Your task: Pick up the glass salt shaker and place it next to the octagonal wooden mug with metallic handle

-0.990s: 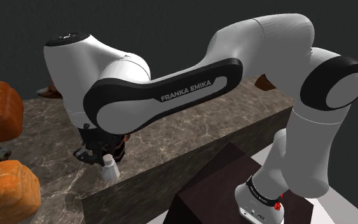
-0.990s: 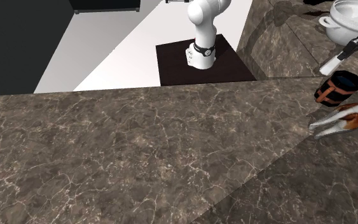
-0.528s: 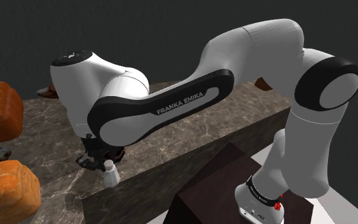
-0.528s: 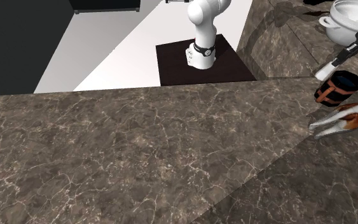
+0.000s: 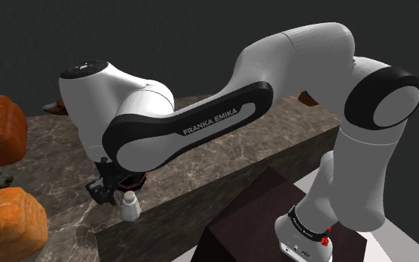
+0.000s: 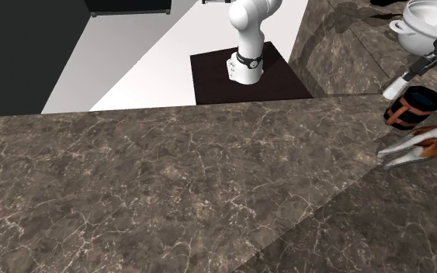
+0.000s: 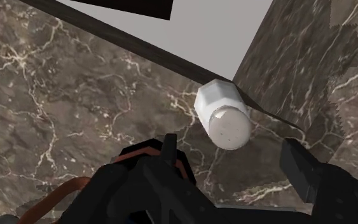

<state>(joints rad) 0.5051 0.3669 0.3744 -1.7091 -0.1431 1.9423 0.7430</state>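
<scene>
1. Salt shaker (image 7: 225, 114), drawn white with a faceted body and a rounded, speckled cap, is standing upright on the dark marbled counter (image 5: 222, 152), close to its front edge.
2. Above it the gripper (image 7: 234, 159) is hovering with its 2 black fingers (image 7: 169, 147) spread wide and clasping nothing. Neither finger is touching the shaker.
3. Seen along the hand, the cap is pointing back toward the wrist camera, so the shaker's long axis is running nearly along the gripper's line of approach, tipped only slightly. The shaker is lying ahead of the fingertips, roughly centred in the gap between them.
4. In the shoulder view the shaker (image 5: 131, 206) is sitting just beside the gripper (image 5: 105, 190), on that view's right and a little lower.
5. Nearby, the octagonal mug (image 6: 409, 107), dark with brown bands, is standing under the hand and further in from the counter's edge than the shaker.
6. The coming move is probably the open gripper backing away from the released shaker.
7. With the edge so near, a sideways nudge from either finger is likely to tip the shaker off the counter. The carry to the mug is already done.
</scene>
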